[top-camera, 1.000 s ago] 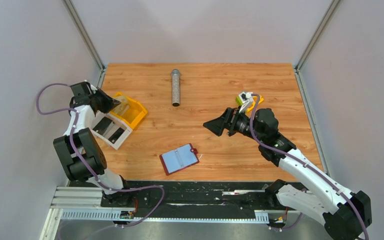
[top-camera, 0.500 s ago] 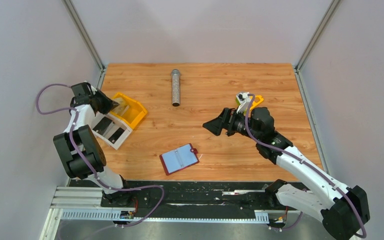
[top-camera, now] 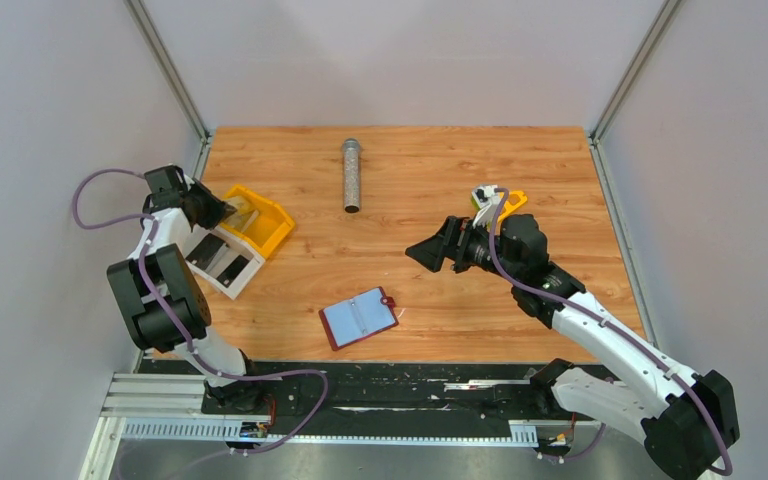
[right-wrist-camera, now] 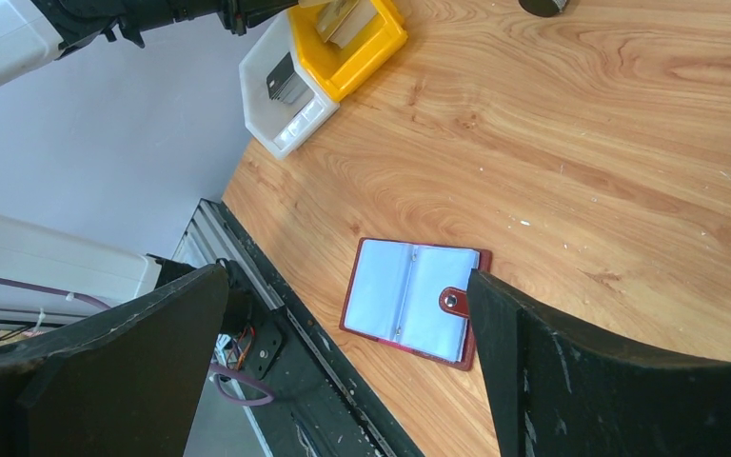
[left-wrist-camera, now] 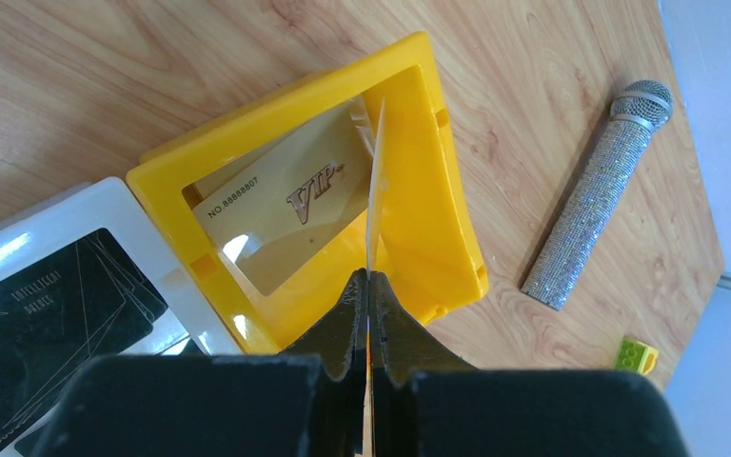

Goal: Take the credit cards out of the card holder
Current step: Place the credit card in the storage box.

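The dark-red card holder lies open on the table near the front edge, its light blue-grey pockets up; it also shows in the right wrist view. My left gripper is shut on a tan-gold credit card, held edge-on over the yellow tray. Another tan-gold card marked VIP lies in that tray. Dark grey-black cards lie in the white tray. My right gripper is open and empty, above and to the right of the holder.
A glittery silver microphone lies at the back middle. A small yellow-green block sits behind the right wrist. The yellow tray and the white tray stand at the left edge.
The right arm drew back very slightly. The left gripper still holds the card over the yellow tray.
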`<state>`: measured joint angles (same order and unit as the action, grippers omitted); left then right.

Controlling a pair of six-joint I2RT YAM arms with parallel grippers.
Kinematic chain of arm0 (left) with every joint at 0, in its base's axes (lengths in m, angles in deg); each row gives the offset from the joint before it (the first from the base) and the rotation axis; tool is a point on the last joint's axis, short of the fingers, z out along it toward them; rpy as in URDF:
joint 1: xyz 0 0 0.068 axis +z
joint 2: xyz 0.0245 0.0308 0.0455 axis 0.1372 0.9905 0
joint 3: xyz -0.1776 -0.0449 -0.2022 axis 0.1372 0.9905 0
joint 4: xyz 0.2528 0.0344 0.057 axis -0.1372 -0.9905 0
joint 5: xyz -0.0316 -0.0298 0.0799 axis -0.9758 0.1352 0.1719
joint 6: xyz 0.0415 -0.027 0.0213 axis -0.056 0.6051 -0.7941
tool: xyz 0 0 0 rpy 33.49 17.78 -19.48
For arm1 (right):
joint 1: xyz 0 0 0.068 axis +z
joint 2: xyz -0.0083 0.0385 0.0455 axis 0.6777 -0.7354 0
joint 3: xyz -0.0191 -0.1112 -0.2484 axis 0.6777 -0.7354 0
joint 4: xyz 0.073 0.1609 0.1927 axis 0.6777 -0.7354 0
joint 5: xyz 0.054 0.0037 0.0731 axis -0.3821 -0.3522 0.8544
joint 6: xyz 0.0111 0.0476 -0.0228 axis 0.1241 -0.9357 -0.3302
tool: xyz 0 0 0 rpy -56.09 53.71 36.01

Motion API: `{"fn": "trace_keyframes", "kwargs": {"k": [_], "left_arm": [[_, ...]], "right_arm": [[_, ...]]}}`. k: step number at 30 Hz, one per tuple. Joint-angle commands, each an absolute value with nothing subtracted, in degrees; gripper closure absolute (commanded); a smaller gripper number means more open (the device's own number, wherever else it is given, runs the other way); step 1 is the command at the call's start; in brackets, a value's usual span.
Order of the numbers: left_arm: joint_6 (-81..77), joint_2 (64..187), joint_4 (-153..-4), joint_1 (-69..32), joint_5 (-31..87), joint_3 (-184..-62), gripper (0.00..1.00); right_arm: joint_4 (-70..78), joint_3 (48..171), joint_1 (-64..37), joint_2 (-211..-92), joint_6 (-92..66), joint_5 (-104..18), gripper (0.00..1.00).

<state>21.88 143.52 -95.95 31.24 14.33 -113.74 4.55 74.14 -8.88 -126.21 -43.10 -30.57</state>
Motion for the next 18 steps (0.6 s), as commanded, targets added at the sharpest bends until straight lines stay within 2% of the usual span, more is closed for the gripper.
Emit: {"fn": "trace_keyframes", "kwargs": {"k": [1, 10, 18], "left_arm": [[21.27, 143.96, -94.26, 31.88, 16.14, -114.71, 0.99], [20.23, 144.76, -94.65, 31.88, 17.62, -114.35, 0.96], [19.89, 145.18, -95.34, 31.88, 19.20, -114.90, 0.90]], "right_arm": [[6.25, 75.88, -9.22, -125.92, -42.05, -31.30, 0.00], [5.31, 75.88, -9.26, -125.27, -41.53, -31.88, 0.00], [5.14, 75.88, -9.35, -125.14, -41.66, -31.95, 0.00]]}}
